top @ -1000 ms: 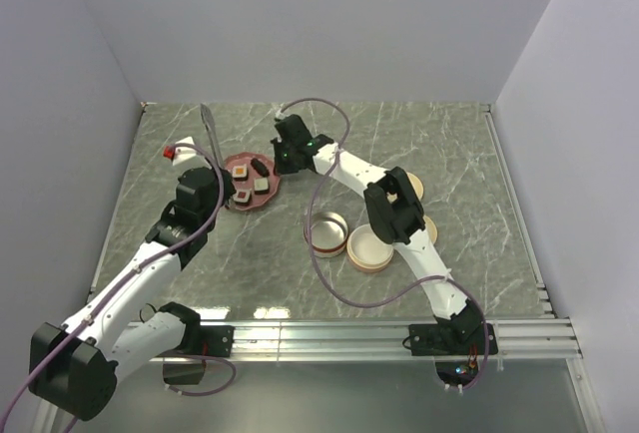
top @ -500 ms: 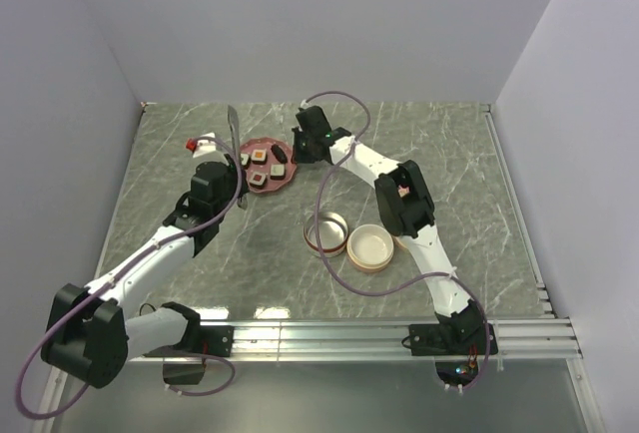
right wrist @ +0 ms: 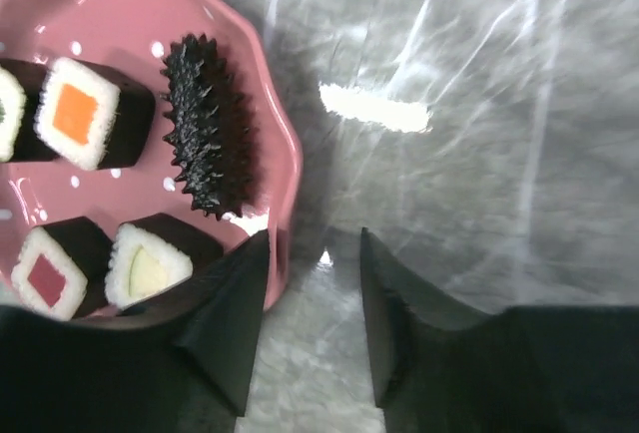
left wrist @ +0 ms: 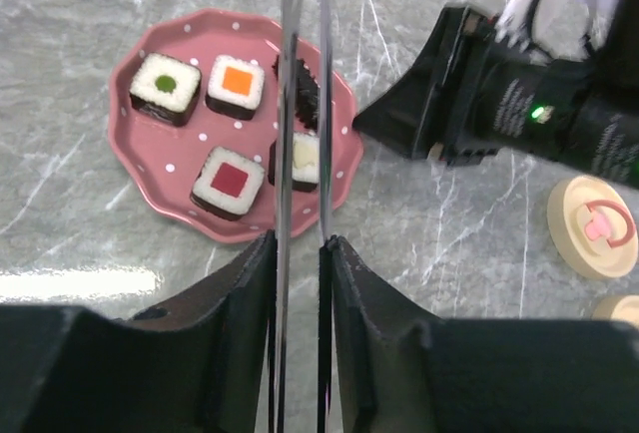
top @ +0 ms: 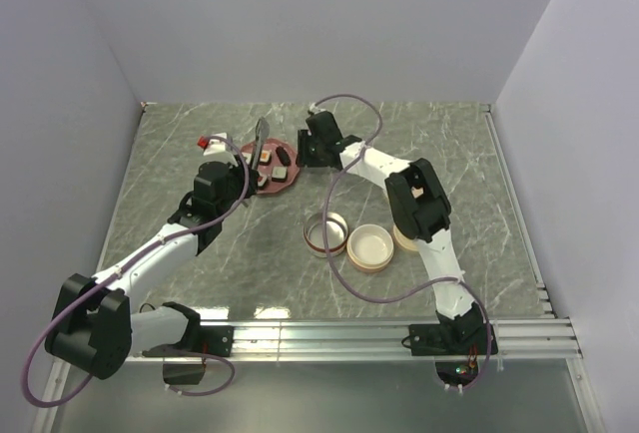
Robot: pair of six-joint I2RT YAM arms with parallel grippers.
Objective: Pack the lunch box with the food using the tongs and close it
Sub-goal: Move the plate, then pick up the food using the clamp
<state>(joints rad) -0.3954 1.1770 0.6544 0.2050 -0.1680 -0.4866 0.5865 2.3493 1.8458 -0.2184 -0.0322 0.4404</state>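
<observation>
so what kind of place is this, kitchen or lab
Most likely a lab robot cell, not a kitchen: plain walls box in a marble-patterned table, the left arm and right arm are bolted to a metal rail, and the food on the pink plate looks like toy sushi.

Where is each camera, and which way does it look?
Top external: high behind the arms, facing down on the marble table; left arm and right arm show whole.
Left wrist: on the left arm, looking along the left gripper and its tongs at the pink plate; two fingers show.
Right wrist: on the right arm, looking down past the right gripper at the plate's rim; two fingers show.
Shared: both wrist views show the plate, sushi pieces and black spiky piece.
</observation>
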